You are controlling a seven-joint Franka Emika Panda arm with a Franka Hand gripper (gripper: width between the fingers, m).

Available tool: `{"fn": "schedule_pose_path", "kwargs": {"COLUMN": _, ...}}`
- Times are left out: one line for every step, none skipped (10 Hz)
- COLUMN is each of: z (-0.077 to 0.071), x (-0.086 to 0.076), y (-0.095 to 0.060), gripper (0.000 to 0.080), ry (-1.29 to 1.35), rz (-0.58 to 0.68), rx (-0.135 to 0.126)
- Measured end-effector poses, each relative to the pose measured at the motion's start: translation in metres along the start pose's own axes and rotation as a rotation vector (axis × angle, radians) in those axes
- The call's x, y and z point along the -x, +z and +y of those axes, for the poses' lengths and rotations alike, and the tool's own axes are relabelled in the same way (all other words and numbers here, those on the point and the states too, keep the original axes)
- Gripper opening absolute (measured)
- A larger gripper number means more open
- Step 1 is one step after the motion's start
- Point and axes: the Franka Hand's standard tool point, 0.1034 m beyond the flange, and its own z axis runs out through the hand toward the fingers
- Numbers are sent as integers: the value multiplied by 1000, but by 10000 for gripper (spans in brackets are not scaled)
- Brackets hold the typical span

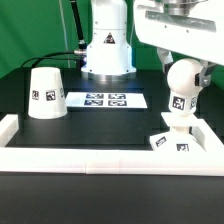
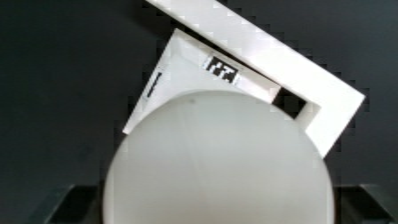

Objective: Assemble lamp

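My gripper (image 1: 185, 66) is shut on the white ball bulb (image 1: 184, 80) at the exterior view's right and holds it upright with its tagged neck (image 1: 179, 105) pointing down. The neck's lower end reaches the top of the low square base block (image 1: 168, 139), which sits by the front rail. I cannot tell whether it is seated. In the wrist view the bulb (image 2: 222, 160) fills the picture between my gripper's jaws (image 2: 217, 212), with the base block (image 2: 240, 85) beneath it. The cone shade (image 1: 45, 95) stands alone at the exterior view's left.
The marker board (image 1: 105, 100) lies flat in the middle in front of the arm's base (image 1: 107, 50). A long white border rail (image 1: 100, 155) runs along the front and turns up at both ends; it also shows in the wrist view (image 2: 222, 25).
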Motion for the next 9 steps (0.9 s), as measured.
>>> {"fn": "schedule_pose_path", "kwargs": {"z": 0, "x": 1, "y": 0, "gripper": 586, "ry": -28, "rz": 0, "rx": 0}}
{"fn": "schedule_pose_path", "kwargs": {"z": 0, "x": 1, "y": 1, "gripper": 586, "ry": -54, "rz": 0, "rx": 1}}
{"fn": "schedule_pose_path", "kwargs": {"z": 0, "x": 1, "y": 1, "gripper": 675, "ry": -55, "rz": 0, "rx": 1}}
{"fn": "schedule_pose_path", "kwargs": {"z": 1, "x": 1, "y": 2, "gripper": 695, "ry": -170, "rz": 15, "rx": 14}}
{"fn": "schedule_pose_path", "kwargs": {"z": 3, "x": 3, "y": 5, "gripper": 695, "ry": -328, "rz": 33, "rx": 39}}
{"fn": "schedule_pose_path", "kwargs": {"z": 2, "x": 5, "y": 5, "gripper": 699, "ry": -415, "rz": 36, "rx": 44}}
{"fn": "schedule_pose_path", "kwargs": {"z": 1, "x": 5, "y": 5, "gripper": 699, "ry": -551, "rz": 46, "rx": 48}}
{"fn": "schedule_pose_path", "kwargs": {"z": 1, "x": 5, "y": 5, "gripper": 699, "ry": -648, "rz": 45, "rx": 51}}
{"fn": "schedule_pose_path", "kwargs": {"z": 1, "x": 5, "y": 5, "gripper": 699, "ry": -717, "rz": 43, "rx": 52}}
